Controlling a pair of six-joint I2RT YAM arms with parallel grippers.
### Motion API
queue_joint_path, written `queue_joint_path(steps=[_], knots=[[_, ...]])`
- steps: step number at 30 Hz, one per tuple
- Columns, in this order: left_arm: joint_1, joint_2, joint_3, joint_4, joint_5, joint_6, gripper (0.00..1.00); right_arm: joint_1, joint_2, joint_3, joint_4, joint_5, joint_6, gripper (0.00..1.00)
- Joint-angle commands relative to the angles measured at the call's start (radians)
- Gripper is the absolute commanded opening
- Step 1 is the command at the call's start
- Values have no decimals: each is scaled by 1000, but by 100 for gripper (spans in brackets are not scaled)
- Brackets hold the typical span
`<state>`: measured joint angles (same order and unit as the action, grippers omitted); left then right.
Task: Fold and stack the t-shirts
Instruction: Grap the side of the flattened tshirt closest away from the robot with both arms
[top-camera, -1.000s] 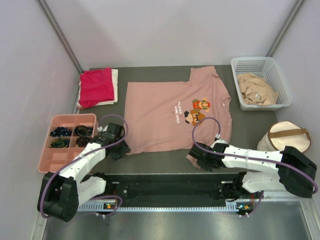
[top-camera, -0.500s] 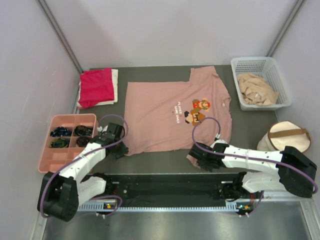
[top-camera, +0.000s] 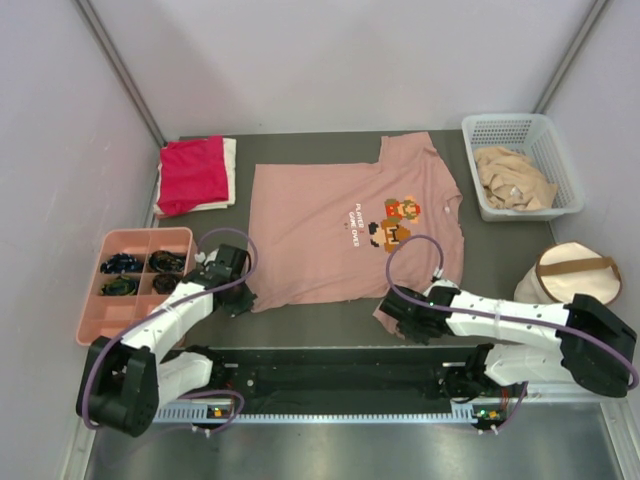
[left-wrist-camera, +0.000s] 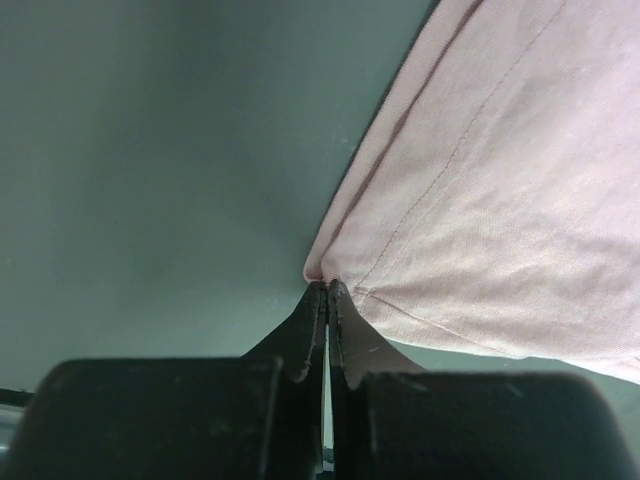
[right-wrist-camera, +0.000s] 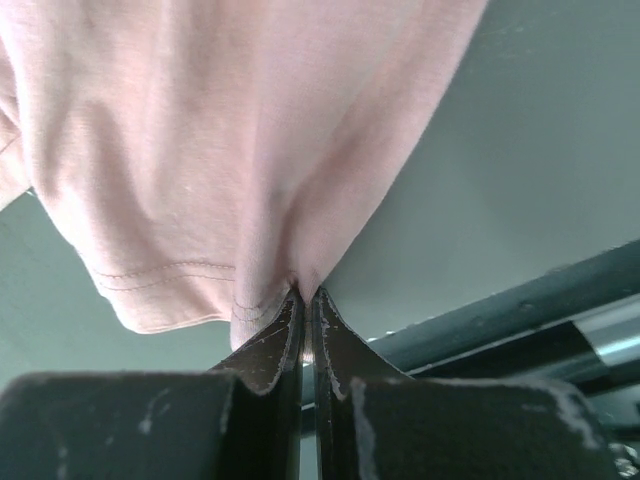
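Left claw (left-wrist-camera: 327, 289) just clamped onto pink t-shirt (left-wrist-camera: 490, 190) corner, right claw (right-wrist-camera: 304, 296) pinches it too, plain only in wrist views

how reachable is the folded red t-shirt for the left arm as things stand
Probably not just yet: the left gripper is shut on the near corner of the pink t-shirt, so it would have to let go first. Otherwise the way to the red t-shirt looks free.

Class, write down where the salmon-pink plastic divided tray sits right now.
In the top view, the salmon-pink plastic divided tray lies far left, on the near side of the folded red cloth t-shirt and just left of the left pincer.
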<state>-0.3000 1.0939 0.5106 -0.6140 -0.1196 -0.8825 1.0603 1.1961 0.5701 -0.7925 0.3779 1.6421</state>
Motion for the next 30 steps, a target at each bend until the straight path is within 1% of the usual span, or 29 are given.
queue_joint_path(steps=[1,3,4,8,10,11,16,21,23,26,30], knots=[[-2,-23,78,-10,-43,31,0,13,-52,40,-117,52,-10,0],[-2,-43,118,-42,-55,48,0,13,-91,57,-175,76,1,0],[-2,-61,132,-50,-67,54,0,13,-108,77,-244,85,10,0],[-2,-81,173,-98,-86,80,0,13,-203,119,-399,130,54,0],[-2,-84,172,-116,-86,79,0,13,-260,135,-454,150,85,0],[-2,-88,161,-115,-78,76,0,13,-277,140,-505,154,94,0],[-2,-94,143,-105,-61,54,0,13,-395,172,-638,193,168,0],[-2,-89,134,-101,-61,48,0,13,-464,232,-793,255,243,0],[-2,-89,134,-101,-61,48,0,13,-478,254,-823,280,240,0],[-2,-88,134,-104,-63,48,0,12,-490,277,-820,303,243,0],[-2,-86,134,-108,-64,43,0,13,-469,303,-821,318,236,0]])
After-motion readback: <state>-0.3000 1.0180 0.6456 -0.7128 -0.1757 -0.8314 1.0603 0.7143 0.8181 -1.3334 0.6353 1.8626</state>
